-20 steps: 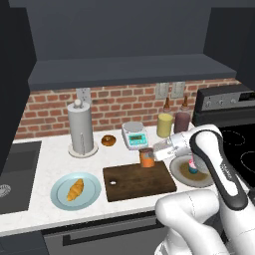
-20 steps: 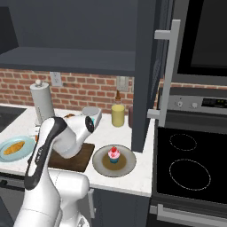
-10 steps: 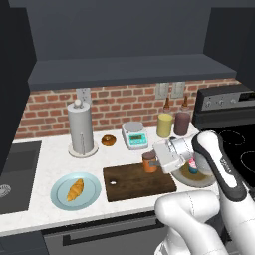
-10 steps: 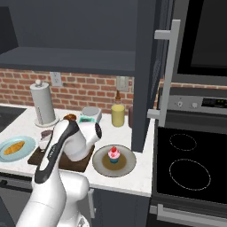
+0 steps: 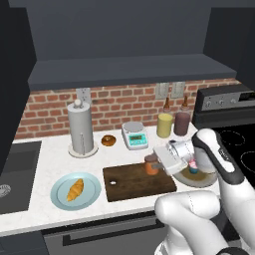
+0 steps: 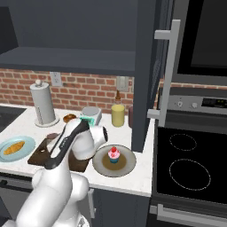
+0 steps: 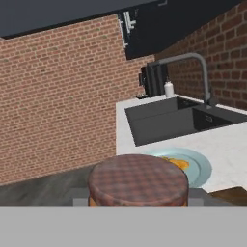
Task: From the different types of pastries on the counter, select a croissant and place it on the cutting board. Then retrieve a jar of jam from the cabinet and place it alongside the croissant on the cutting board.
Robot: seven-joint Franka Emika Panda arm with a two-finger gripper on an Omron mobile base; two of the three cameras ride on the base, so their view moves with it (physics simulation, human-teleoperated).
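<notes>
The golden croissant (image 5: pixel 75 190) lies on a round light blue plate (image 5: pixel 60 196) on the white counter (image 5: pixel 50 159), left of the dark cutting board (image 5: pixel 130 183). My gripper (image 5: pixel 155 167) is shut on the orange-brown jar of jam (image 5: pixel 150 161) at the board's right rear part; whether the jar touches the wood I cannot tell. The hand view has the jar's lid (image 7: pixel 137 178) close in front, with the croissant (image 7: pixel 177 164) and plate beyond. The brown donut (image 5: pixel 108 140) sits by the wall. On a brown plate at the right stands the pink cupcake (image 6: pixel 114 154).
A paper towel holder (image 5: pixel 79 128), a kitchen scale (image 5: pixel 134 135), a yellow canister (image 5: pixel 165 124) and a maroon canister (image 5: pixel 182 123) line the brick wall. The sink (image 5: pixel 15 169) is at the left, the stove (image 6: pixel 186 168) at the right. An open cabinet door (image 6: pixel 146 66) hangs above the counter's right end.
My gripper has come down a little with the jar, closer to the cutting board's right rear part. The croissant, donut and cupcake have stayed put.
</notes>
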